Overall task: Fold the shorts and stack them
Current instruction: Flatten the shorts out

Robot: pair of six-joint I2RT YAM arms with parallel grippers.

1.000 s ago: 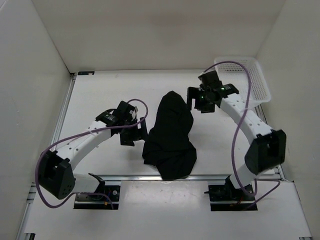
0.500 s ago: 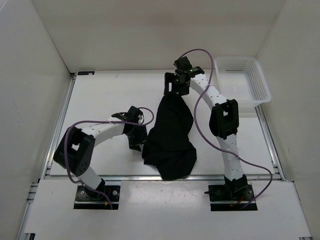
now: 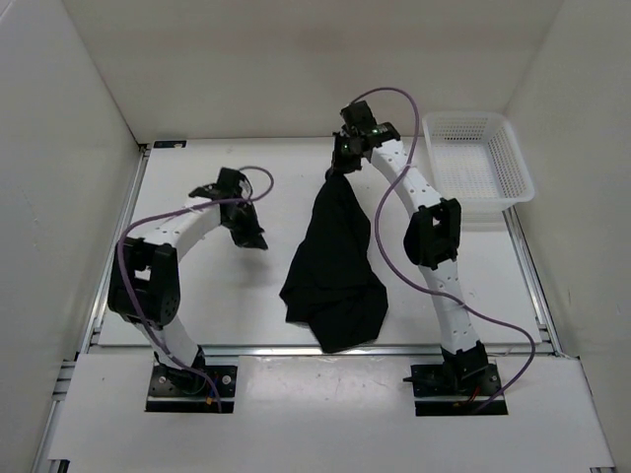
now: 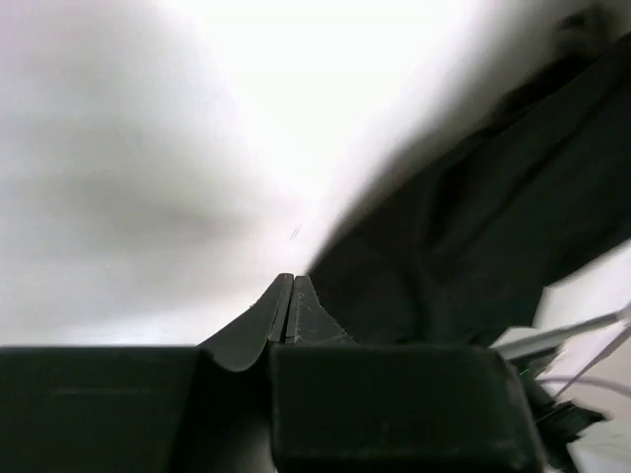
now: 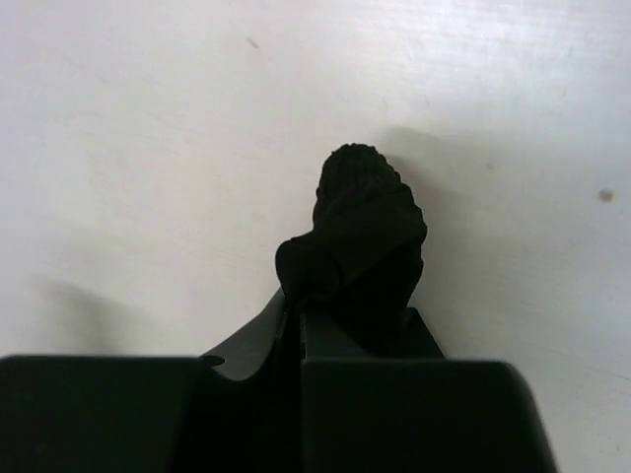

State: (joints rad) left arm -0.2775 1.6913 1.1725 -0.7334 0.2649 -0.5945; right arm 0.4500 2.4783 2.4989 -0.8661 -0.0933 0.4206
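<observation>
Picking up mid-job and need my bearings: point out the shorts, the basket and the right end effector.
shorts (image 3: 335, 266), top view, middle of the cloth.
basket (image 3: 475, 158), top view, bare mesh floor.
right end effector (image 3: 341, 169), top view, closed tips pinching the shorts' far end.

We look down from above and behind the arm bases, taking in the whole table (image 3: 237, 286). Our wrist views sit close behind the left gripper (image 4: 288, 286) and right gripper (image 5: 299, 310) — the left nearer straight down, the right more tilted. All three share the shorts (image 3: 335, 266).
</observation>
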